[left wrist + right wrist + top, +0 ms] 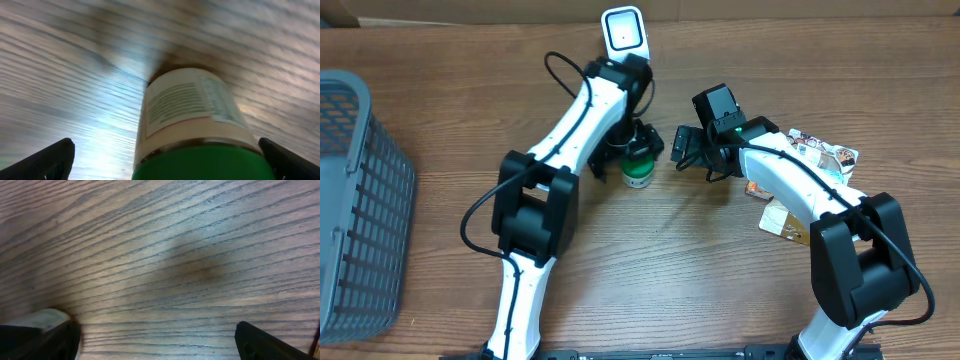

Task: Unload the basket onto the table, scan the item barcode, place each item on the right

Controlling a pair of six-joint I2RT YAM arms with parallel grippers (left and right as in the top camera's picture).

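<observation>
Bottle (192, 115) upright on table (700, 260) between spread left gripper (631, 154), unheld; right gripper (160, 337) spread, empty; barcode scan apparently not yet done.

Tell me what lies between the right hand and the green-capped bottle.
Overhead view: one finger of the open left hand beside the green-capped bottle, then a narrow strip of bare table before the right hand.
</observation>
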